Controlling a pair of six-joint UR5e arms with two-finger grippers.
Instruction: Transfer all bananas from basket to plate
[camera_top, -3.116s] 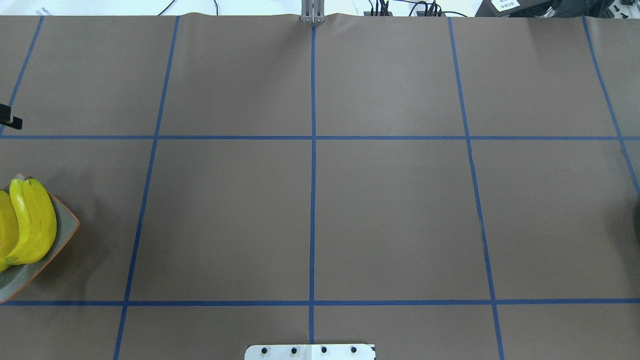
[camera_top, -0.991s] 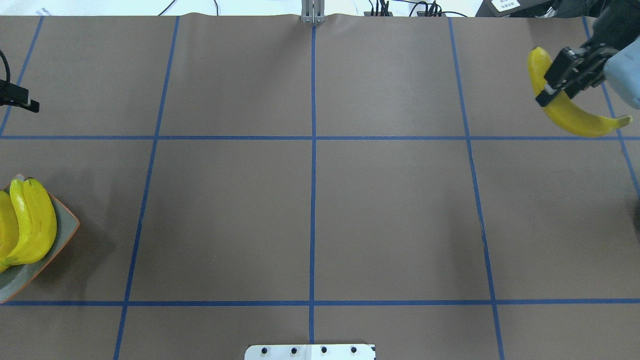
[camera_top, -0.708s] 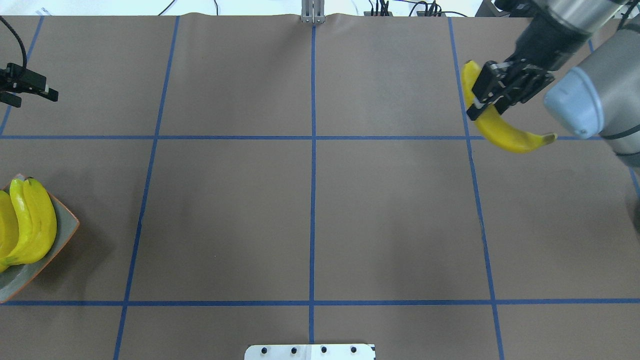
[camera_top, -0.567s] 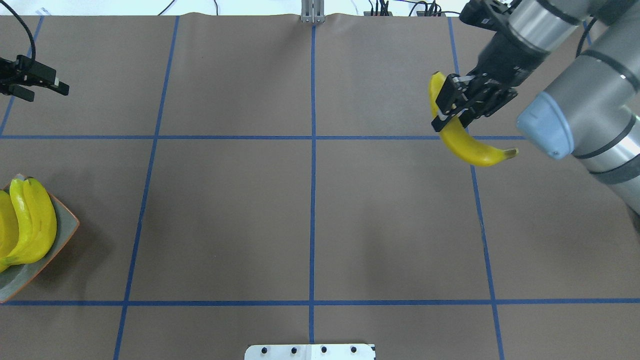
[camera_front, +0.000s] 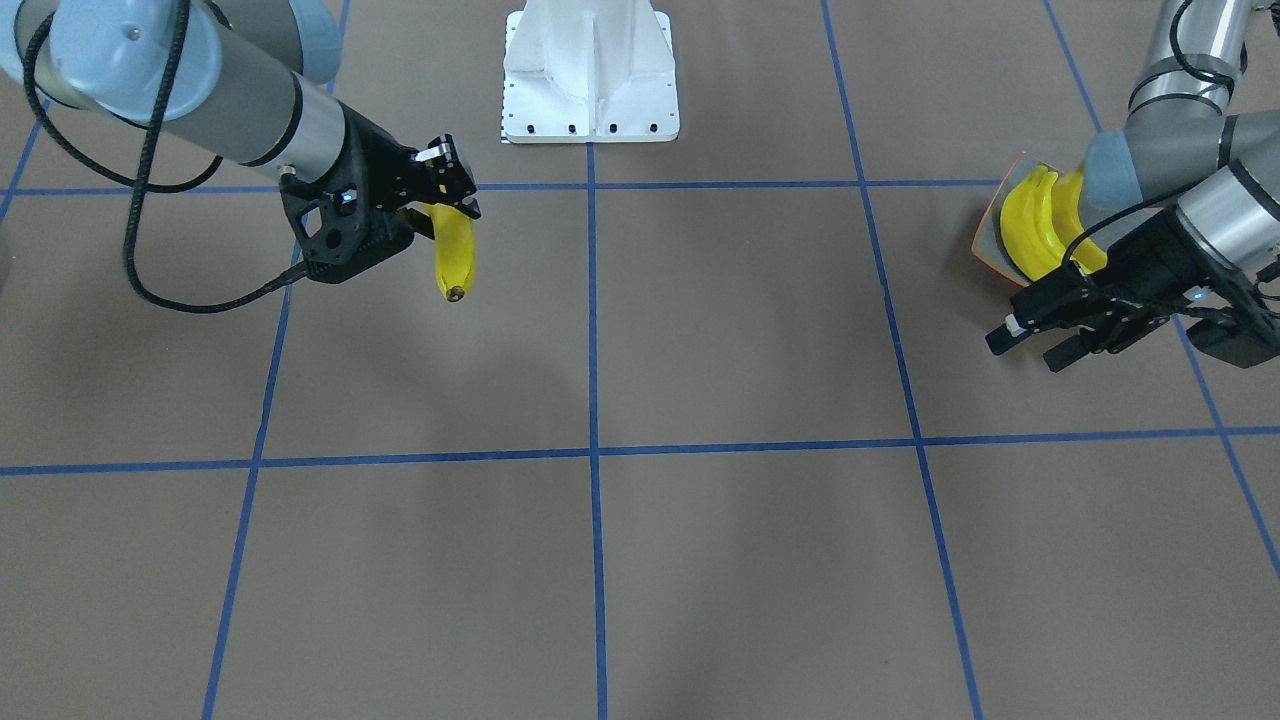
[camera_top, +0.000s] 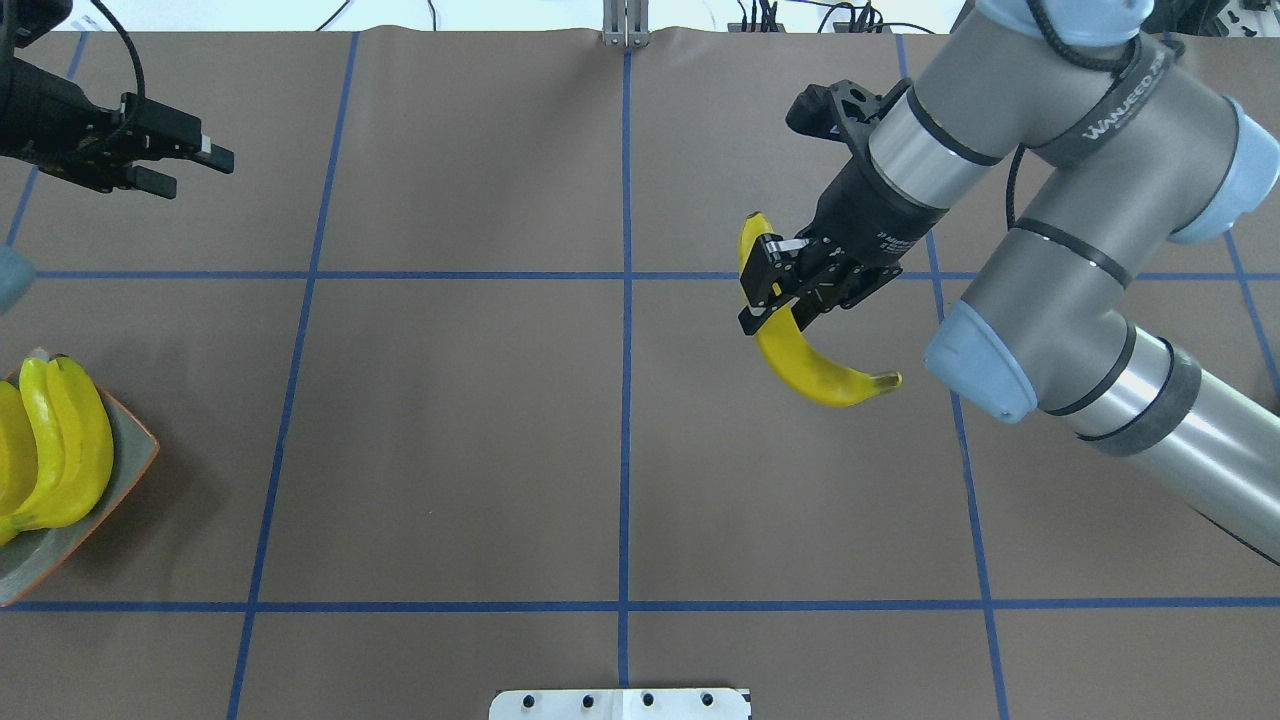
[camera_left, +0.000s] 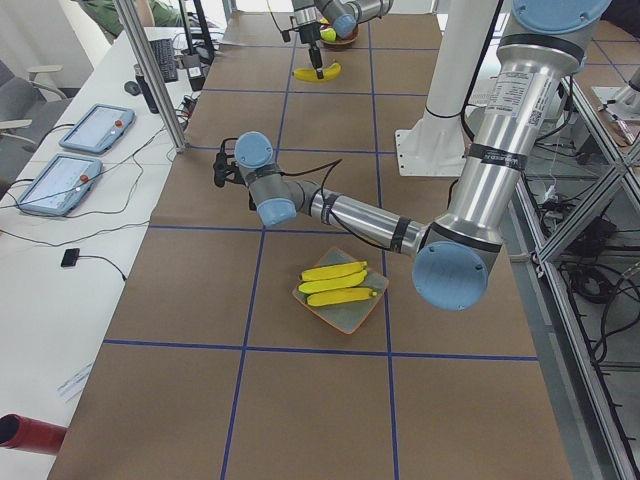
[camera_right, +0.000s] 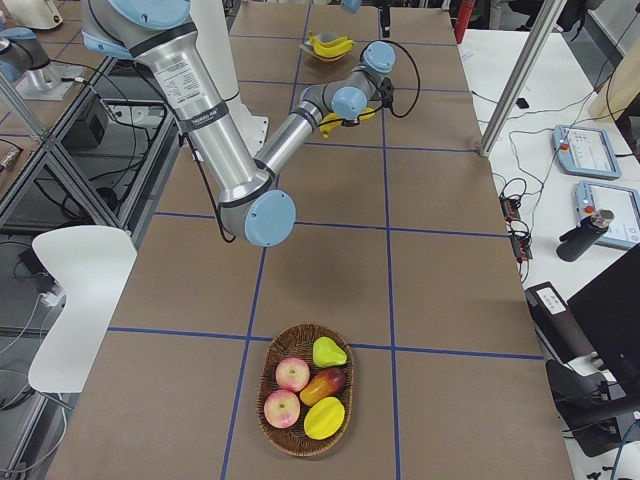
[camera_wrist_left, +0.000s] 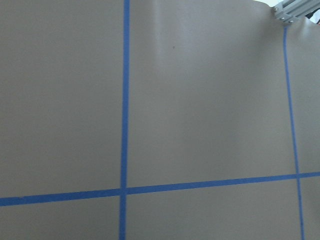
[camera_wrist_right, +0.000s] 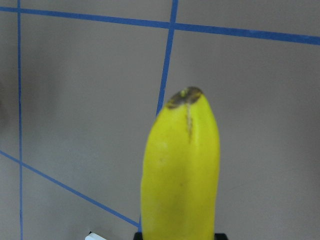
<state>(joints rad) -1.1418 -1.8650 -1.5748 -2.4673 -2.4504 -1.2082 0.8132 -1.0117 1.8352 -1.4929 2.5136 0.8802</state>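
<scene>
DUAL-ARM BENCH: The right gripper (camera_top: 765, 290) is clamping a bright yellow banana (camera_top: 820, 372) close to one end, its two black fingers pressed to either side of the fruit. It is carrying the fruit in the air above the brown-papered table (camera_top: 450, 450), just right of the centre line of the blue tape grid (camera_top: 626, 420) and about midway between the near and far edges. The banana's free end, with its dark tip, is curving down and to the right, clear of the paper. The right wrist camera is looking straight along the fruit at that tip.

Far to the left, the left gripper (camera_top: 200, 172) is hovering over the far-left square of the grid with its fingers spread apart and nothing between them. Its wrist camera is showing only paper and tape.

The plate (camera_top: 140, 455), grey with a thin orange rim, is sitting at the table's left edge on the near side, well apart from the carried fruit. Three bananas (camera_top: 65, 440) are lying side by side in it, touching each other.

At the table's right end, outside the overhead camera's frame, the wicker basket (camera_right: 268, 400) is holding two red apples (camera_right: 292, 374), a green pear (camera_right: 328, 351) and two other fruits, one yellow and one reddish.
</scene>
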